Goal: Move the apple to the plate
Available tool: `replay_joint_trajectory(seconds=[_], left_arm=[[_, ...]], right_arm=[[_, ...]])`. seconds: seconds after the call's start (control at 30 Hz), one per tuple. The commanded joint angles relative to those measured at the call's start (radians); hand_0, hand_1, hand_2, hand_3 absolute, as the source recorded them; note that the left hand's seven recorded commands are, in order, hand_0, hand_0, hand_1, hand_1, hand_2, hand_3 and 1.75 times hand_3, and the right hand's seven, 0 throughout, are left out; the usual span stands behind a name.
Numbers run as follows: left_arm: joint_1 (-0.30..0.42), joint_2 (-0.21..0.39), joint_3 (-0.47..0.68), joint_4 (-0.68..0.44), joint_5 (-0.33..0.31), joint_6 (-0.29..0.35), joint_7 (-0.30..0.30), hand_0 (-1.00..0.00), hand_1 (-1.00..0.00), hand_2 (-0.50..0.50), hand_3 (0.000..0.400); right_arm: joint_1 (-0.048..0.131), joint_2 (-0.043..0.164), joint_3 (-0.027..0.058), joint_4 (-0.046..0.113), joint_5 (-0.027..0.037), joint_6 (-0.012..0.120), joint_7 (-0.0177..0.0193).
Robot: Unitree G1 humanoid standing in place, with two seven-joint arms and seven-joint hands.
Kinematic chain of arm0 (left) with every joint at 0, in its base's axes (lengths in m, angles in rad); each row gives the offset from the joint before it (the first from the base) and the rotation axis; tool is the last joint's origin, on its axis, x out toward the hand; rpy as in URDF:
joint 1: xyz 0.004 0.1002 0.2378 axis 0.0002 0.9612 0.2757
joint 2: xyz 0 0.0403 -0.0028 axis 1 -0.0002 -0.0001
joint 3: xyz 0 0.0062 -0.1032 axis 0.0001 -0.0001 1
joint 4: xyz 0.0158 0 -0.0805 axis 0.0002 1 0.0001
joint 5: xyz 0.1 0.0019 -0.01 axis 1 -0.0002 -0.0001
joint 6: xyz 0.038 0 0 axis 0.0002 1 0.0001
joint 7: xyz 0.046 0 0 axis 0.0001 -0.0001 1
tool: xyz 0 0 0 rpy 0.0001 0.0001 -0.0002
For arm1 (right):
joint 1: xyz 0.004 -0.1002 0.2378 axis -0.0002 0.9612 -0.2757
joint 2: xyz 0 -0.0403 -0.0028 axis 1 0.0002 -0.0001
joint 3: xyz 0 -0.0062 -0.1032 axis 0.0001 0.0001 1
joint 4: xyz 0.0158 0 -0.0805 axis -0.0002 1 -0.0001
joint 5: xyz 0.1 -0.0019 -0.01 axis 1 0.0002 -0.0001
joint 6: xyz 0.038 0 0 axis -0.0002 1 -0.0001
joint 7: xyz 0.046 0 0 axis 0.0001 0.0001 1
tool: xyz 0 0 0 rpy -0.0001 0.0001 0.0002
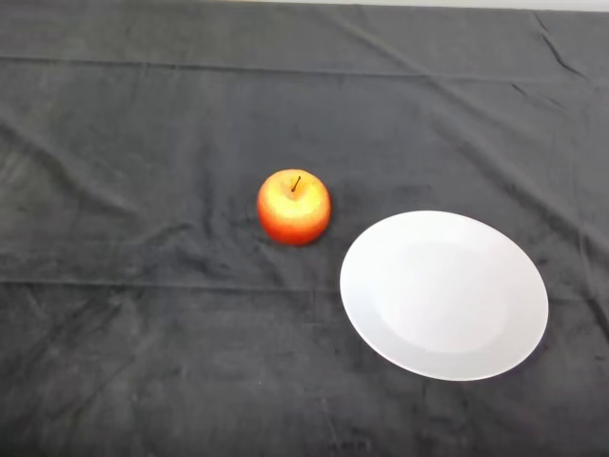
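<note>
Where the dark cloth (143, 362) covers the tabletop, it fills almost the whole frame, and only a thin pale strip shows along the top edge at the upper right. The cloth is charcoal grey and creased: long folds run across the upper left, one crosses the frame a little below the top, and more wrinkles spread through the lower left.

Just left of the frame's centre sits the apple (294, 207). It stands upright on the cloth, stem pointing up and leaning slightly to the right. Its skin is red-orange around the sides and yellow near the top, around the stem hollow. It casts a small shadow on the cloth beside it.

To the right of the apple and a little lower lies the plate (443, 295), in the lower right part of the frame. It is white, round and shallow, with a broad flat rim and a faintly marked inner well. It rests flat on the cloth. The apple is near the plate's upper left edge but apart from it, with a narrow band of cloth between them, so the apple is on the cloth and not on the plate.

No part of the robot appears, so the fingers cannot be described.
</note>
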Motion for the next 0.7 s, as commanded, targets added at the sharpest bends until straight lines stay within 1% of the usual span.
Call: replay_joint_trajectory(seconds=[0.03,0.7], left_arm=[[0.018,-0.022,0.036,-0.049,0.018,-0.001,0.009,0.00,0.00,0.00,0.000],[0.014,-0.031,0.035,-0.057,0.071,0.000,0.018,0.00,0.00,0.00,0.000]], right_arm=[[0.075,0.047,0.0228,0.033,-0.0215,0.013,0.0100],[0.076,0.047,0.0226,0.031,-0.0212,0.014,0.0103]])
